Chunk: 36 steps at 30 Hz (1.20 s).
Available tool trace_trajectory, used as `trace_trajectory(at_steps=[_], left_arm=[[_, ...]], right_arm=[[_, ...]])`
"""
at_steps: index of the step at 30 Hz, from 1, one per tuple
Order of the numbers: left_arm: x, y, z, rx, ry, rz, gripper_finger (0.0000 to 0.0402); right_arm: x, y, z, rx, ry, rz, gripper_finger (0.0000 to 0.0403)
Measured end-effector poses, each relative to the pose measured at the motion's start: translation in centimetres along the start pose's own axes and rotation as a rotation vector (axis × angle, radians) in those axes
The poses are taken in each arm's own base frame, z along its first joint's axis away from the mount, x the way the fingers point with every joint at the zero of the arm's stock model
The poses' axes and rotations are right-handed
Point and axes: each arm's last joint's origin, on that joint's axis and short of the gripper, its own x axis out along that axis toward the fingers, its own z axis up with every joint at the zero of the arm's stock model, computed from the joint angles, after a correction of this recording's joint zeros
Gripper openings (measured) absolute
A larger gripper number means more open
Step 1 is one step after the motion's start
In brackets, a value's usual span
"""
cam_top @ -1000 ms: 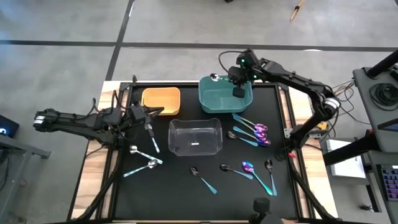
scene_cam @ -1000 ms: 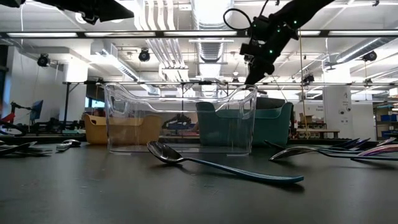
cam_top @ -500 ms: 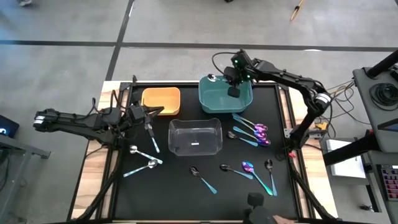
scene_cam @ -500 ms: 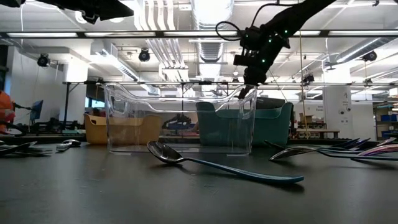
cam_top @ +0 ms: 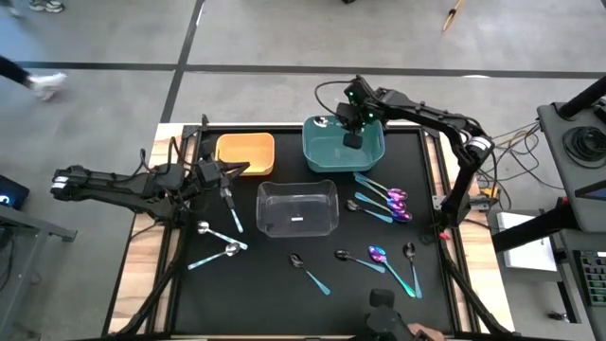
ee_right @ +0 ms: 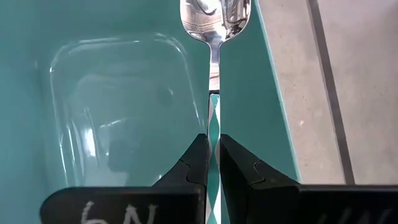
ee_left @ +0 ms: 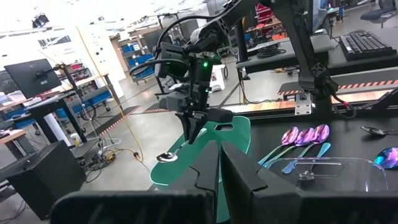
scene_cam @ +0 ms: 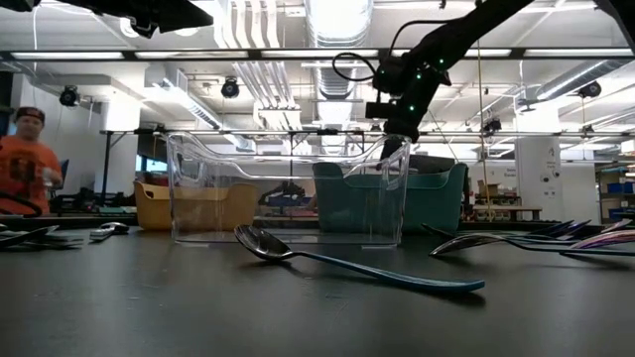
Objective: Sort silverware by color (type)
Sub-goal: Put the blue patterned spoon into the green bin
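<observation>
My right gripper (cam_top: 349, 139) hangs over the teal bin (cam_top: 369, 156), shut on a silver-bowled spoon (ee_right: 214, 37). The spoon's bowl (cam_top: 323, 120) is at the bin's far left corner. My left gripper (cam_top: 227, 196) waits high over the table's left side. It is shut, and the left wrist view shows nothing between its fingers (ee_left: 239, 171). Other spoons lie flat on the black mat: a purple-bowled group (cam_top: 390, 202) at the right, several (cam_top: 379, 258) near the front and three (cam_top: 220, 244) at the left. My right gripper pinches the spoon's thin light-blue handle (ee_right: 213, 115) between its two fingers. The fingers lie along the handle and slant down toward the table's far left. The spoon reaches out past the fingertips and slopes down. Whether its bowl (ee_left: 166, 157) touches the teal bin's rim, I cannot tell.
An orange bin (cam_top: 245, 153) stands at the far left and a clear bin (cam_top: 297, 210) at the middle of the mat. In the low view a person (scene_cam: 25, 164) stands beyond the table at the left.
My right gripper has moved toward the table's left edge and a little down over the teal bin, tipping further downward. It has stayed shut on the spoon, whose bowl remains near the bin's far left corner.
</observation>
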Motion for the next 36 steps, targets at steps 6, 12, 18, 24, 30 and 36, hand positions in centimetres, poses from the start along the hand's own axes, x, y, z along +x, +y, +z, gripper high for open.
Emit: trace_trajectory(at_steps=[6,12,18,24,30,36], left_arm=[[0.0,0.0,0.0,0.0,0.0,0.0,0.0],[0.0,0.0,0.0,0.0,0.0,0.0,0.0],[0.0,0.0,-0.01,0.0,0.0,0.0,0.0],[0.0,0.0,0.0,0.0,0.0,0.0,0.0],[0.0,0.0,-0.02,0.001,0.002,0.0,0.0],[0.0,-0.01,-0.04,0.001,0.003,-0.001,0.0]], right_arm=[[0.02,0.08,-0.12,0.013,0.012,0.008,0.0012],[0.08,0.12,-0.19,0.018,0.015,0.01,0.0012],[0.26,0.24,-0.39,0.028,0.023,0.015,0.0012],[0.3,0.27,-0.45,0.037,0.025,0.017,0.0012],[0.34,0.36,-0.44,0.04,0.026,0.019,0.0012],[0.48,0.45,-0.59,0.044,0.031,0.023,0.0012]])
